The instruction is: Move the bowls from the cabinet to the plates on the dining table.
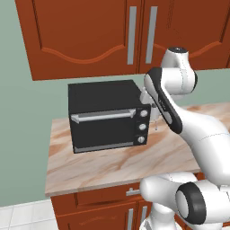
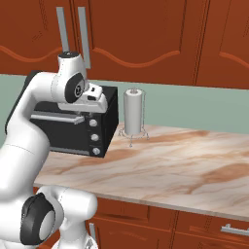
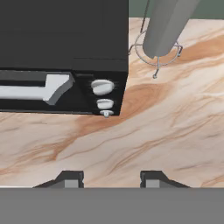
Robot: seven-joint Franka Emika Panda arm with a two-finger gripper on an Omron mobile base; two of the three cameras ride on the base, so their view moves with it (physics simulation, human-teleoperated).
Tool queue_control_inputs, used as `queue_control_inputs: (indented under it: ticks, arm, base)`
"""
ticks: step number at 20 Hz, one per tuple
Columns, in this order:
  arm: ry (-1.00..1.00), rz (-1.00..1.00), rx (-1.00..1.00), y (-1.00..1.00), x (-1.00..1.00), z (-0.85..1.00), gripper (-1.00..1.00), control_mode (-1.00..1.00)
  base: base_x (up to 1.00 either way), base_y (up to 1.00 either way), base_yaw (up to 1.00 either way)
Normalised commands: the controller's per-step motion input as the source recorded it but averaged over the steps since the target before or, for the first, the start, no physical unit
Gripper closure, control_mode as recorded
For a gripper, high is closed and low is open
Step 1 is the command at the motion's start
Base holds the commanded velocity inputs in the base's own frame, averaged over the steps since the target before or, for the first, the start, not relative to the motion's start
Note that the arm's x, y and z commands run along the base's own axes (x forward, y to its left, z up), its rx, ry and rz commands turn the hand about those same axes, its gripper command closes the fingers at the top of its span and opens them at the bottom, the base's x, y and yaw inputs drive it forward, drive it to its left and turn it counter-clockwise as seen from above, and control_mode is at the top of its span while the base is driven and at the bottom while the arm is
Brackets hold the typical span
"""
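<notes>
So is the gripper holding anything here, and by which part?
Nothing is held: the gripper hangs over bare counter with its fingertips apart and the gap empty.

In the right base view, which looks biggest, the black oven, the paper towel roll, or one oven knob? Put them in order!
1. Black oven, though the arm hides part of it.
2. Paper towel roll.
3. Oven knob, by far the smallest.

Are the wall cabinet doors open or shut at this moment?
Shut: the cabinet doors lie flush side by side, grey bar handles upright, no interior showing.
</notes>
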Motion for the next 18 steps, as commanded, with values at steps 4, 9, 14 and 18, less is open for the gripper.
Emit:
queue_control_inputs:
  ticks: [4, 9, 14, 18]
  arm:
    - [-0.02, 0.02, 0.0, 0.01, -0.04, 0.19, -1.0, -1.0]
    - [-0.02, 0.0, 0.0, 0.0, -0.07, 0.49, -1.0, -1.0]
    - [-0.05, 0.0, 0.0, -0.01, -0.1, 0.45, -1.0, -1.0]
    - [-0.06, 0.01, 0.0, 0.0, -0.08, 0.4, -1.0, -1.0]
  base:
    - [0.0, 0.0, 0.0]
    - [0.0, 0.0, 0.0]
    - [0.0, 0.0, 0.0]
    - [0.0, 0.0, 0.0]
